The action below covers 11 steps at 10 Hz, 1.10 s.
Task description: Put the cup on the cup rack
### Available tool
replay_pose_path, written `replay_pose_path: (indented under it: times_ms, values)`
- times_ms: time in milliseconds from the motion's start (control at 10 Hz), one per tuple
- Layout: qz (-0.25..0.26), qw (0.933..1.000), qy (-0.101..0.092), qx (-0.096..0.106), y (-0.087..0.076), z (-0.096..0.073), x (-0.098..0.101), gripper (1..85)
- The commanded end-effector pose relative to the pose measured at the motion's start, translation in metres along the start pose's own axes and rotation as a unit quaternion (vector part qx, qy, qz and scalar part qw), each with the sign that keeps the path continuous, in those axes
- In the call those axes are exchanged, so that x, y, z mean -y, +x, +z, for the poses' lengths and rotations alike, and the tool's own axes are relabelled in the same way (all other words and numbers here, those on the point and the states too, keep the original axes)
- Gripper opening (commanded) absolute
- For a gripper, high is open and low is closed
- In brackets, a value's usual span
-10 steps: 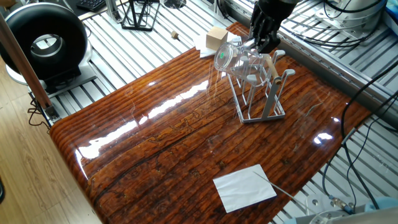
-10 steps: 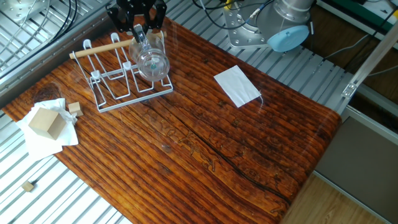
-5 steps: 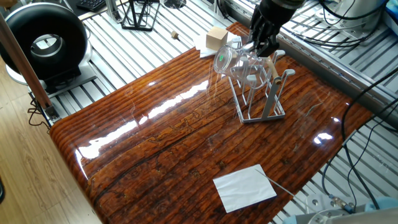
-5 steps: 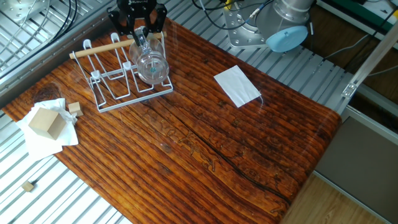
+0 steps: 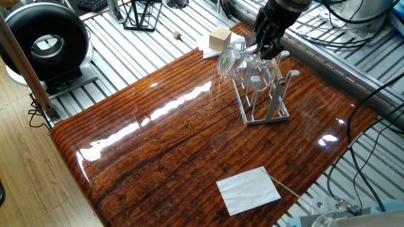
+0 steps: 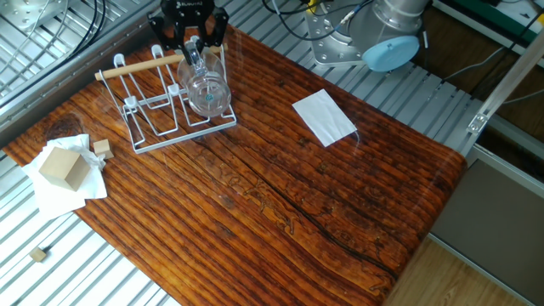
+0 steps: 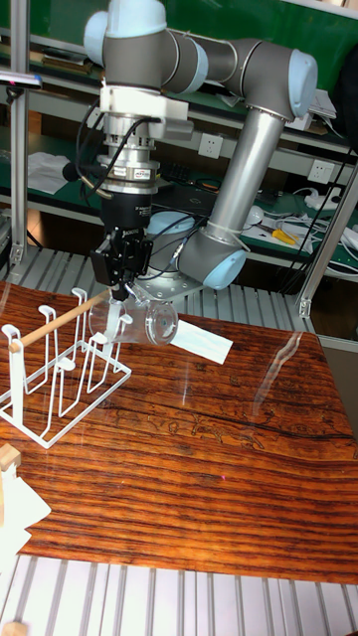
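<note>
We judged the task nearly finished but not complete. The gripper (image 7: 119,286) was closed on the rim end of the cup (image 6: 206,83), a clear glass tumbler, which lay tilted on its side with its closed base facing away from the fingers. The cup hung at the end of the cup rack (image 6: 161,102), a small white wire frame with upright pegs and a light wooden rod handle (image 6: 140,66), standing on the wooden table (image 6: 280,195). In both fixed views the glass overlapped the end pegs, and one peg seemed to reach into it, though we could not tell for certain whether it rested there. What remained, in our judgement, was to settle the cup fully over a peg, release it and lift away. The cup sat directly below the fingers, held between them.
</note>
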<state>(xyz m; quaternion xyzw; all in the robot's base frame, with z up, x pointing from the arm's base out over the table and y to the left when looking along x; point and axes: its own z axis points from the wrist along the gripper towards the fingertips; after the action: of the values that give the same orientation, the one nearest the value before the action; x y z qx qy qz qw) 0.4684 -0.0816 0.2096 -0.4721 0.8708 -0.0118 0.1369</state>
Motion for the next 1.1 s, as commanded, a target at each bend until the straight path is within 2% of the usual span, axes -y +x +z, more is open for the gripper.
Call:
replay_pose_path:
  times_ms: [0, 300, 1000]
  values:
    - [0.002, 0.9999, 0.001, 0.015, -0.003, 0.001, 0.001, 1.0]
    - [0.003, 0.9996, -0.001, 0.027, -0.002, 0.008, 0.002, 1.0]
    - [0.000, 0.9992, 0.003, 0.039, -0.002, 0.016, 0.006, 1.0]
